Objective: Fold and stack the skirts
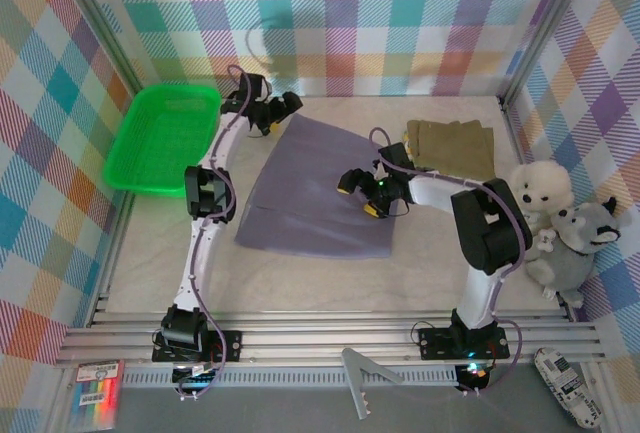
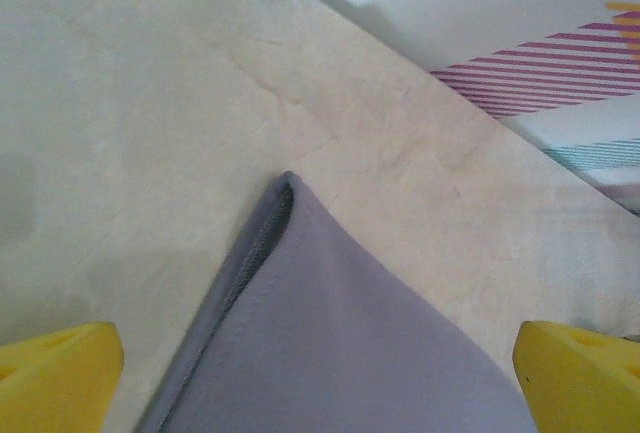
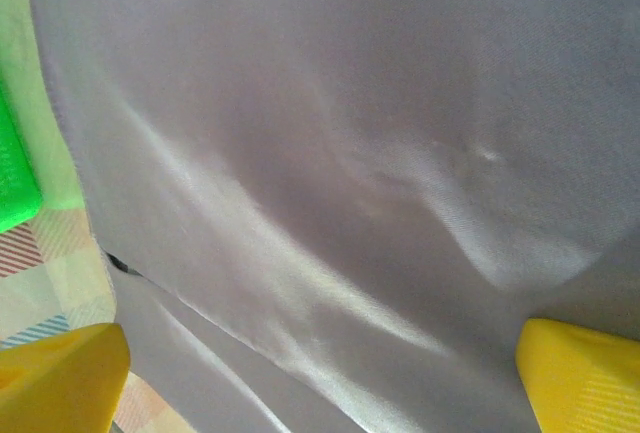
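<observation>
A grey-lavender skirt (image 1: 315, 188) lies spread flat in the middle of the table. A folded olive-brown skirt (image 1: 455, 145) rests at the back right. My left gripper (image 1: 280, 113) hovers open at the grey skirt's far corner; in the left wrist view that pointed corner (image 2: 320, 333) sits between the yellow fingertips (image 2: 55, 373), which are apart from it. My right gripper (image 1: 358, 200) hangs open over the skirt's right half. The right wrist view looks down on smooth grey cloth (image 3: 350, 153) between wide-set yellow fingertips (image 3: 585, 378), with nothing held.
A green plastic basket (image 1: 165, 138) stands at the back left, and its edge (image 3: 15, 173) appears in the right wrist view. White (image 1: 540, 193) and grey (image 1: 585, 238) plush toys sit at the right edge. Plaid walls close in three sides.
</observation>
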